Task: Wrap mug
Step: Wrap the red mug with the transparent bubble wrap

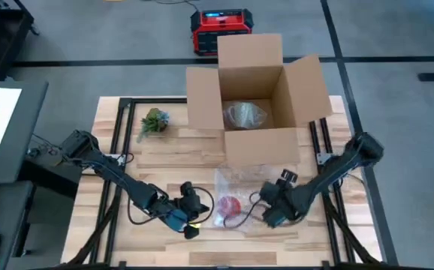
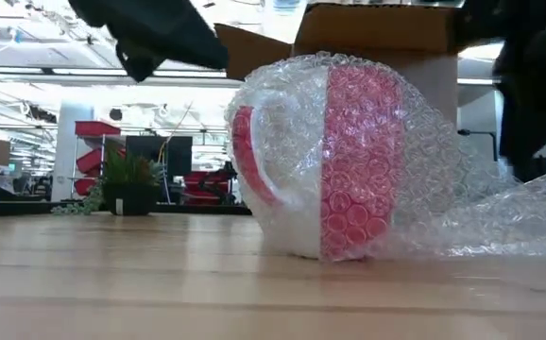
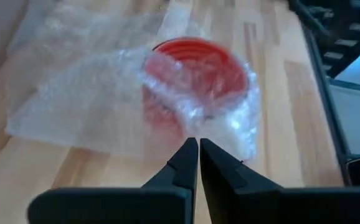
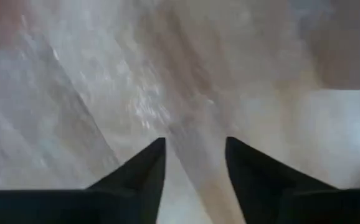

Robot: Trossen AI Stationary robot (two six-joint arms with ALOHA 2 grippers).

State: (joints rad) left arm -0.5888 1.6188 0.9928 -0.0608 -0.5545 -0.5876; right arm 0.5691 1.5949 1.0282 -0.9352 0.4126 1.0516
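Note:
A red and white mug [image 2: 349, 161] stands upright on the wooden table, loosely covered by a sheet of bubble wrap [image 2: 481, 212] that trails off to the right. In the high view the mug [image 1: 228, 204] sits on the near part of the wrap [image 1: 236, 182]. My left gripper [image 3: 197, 144] is shut just left of the mug, pointing at it; the low view shows that arm raised above the table. My right gripper [image 4: 195, 142] is open over the wrap's right part, right of the mug [image 1: 262, 214].
An open cardboard box [image 1: 258, 97] stands at the far middle of the table with clear wrap [image 1: 243, 116] inside. A small potted plant [image 1: 153, 121] sits at the far left. A red device [image 1: 221, 30] lies on the floor beyond the table.

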